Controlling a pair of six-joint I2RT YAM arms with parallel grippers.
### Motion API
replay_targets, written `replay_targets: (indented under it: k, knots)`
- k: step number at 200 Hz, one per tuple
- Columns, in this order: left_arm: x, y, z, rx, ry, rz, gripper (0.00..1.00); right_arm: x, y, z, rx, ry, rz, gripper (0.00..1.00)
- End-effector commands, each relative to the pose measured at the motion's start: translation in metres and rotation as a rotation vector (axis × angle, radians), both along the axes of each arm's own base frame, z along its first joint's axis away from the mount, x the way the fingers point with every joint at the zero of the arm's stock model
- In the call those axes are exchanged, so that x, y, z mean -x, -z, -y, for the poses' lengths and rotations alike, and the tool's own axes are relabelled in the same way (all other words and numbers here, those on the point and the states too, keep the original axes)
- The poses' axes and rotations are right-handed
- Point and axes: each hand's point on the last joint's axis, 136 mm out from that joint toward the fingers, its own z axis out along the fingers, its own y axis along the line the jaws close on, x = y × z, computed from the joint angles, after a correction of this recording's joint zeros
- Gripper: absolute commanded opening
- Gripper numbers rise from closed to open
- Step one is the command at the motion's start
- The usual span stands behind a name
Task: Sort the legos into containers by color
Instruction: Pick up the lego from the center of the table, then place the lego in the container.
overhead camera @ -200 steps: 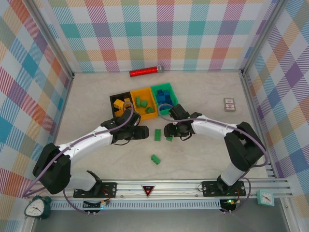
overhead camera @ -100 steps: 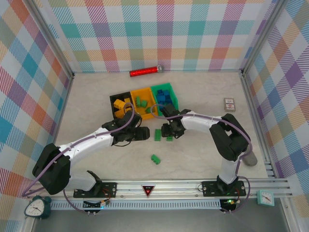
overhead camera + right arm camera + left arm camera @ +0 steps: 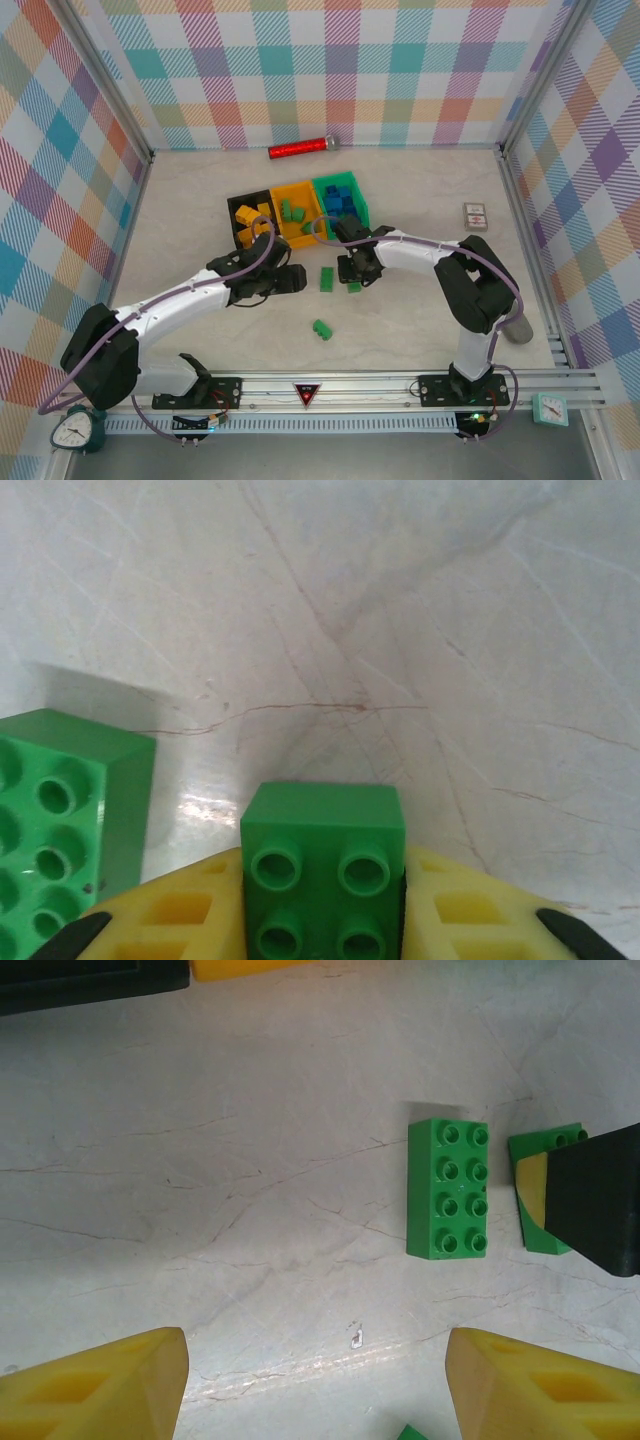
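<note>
Top external view: pale marbled worktop (image 3: 180, 200), plaid walls (image 3: 330, 70) all round. Just before the bins (image 3: 360, 208), the right tool (image 3: 322, 910) pinches a small green lego (image 3: 322, 860) — the left tool (image 3: 320, 1380) gapes empty near a longer green lego (image 3: 447, 1188).

Green brick (image 3: 322, 865): smooth glossy moulded plastic. Desk (image 3: 200, 1160) under it: pale stone-look top, fine veining, slight sheen. Bins (image 3: 293, 186) beyond it: plain plastic.
</note>
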Motion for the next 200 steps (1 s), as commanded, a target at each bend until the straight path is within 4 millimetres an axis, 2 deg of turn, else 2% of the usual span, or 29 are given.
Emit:
replay_targets:
  k: [1, 44, 71, 92, 110, 132, 157, 200]
  knots:
    - [0.005, 0.0, -0.007, -0.01, -0.021, 0.005, 0.68, -0.012, -0.034, -0.022, -0.067, -0.053, 0.058, 0.33]
    - [0.012, 0.004, -0.018, -0.012, -0.07, -0.004, 0.68, -0.053, -0.077, -0.065, -0.132, -0.124, 0.138, 0.35]
    - [0.019, 0.006, -0.024, 0.0, -0.092, -0.009, 0.68, -0.09, -0.1, -0.094, -0.159, -0.151, 0.193, 0.37]
    - [0.024, 0.005, -0.029, 0.004, -0.102, -0.011, 0.68, -0.12, -0.11, -0.108, -0.167, -0.146, 0.212, 0.44]
    - [0.028, 0.003, -0.034, -0.003, -0.11, -0.01, 0.68, -0.138, -0.119, -0.118, -0.176, -0.151, 0.236, 0.56]
    - [0.032, -0.001, -0.041, -0.01, -0.12, -0.001, 0.68, -0.14, -0.126, -0.123, -0.196, -0.156, 0.243, 0.59]
    - [0.035, 0.0, -0.047, -0.015, -0.131, 0.008, 0.68, -0.129, -0.13, -0.118, -0.219, -0.154, 0.24, 0.59]
    - [0.033, 0.008, -0.039, -0.01, -0.115, -0.014, 0.68, -0.101, -0.125, -0.086, -0.188, -0.137, 0.254, 0.6]
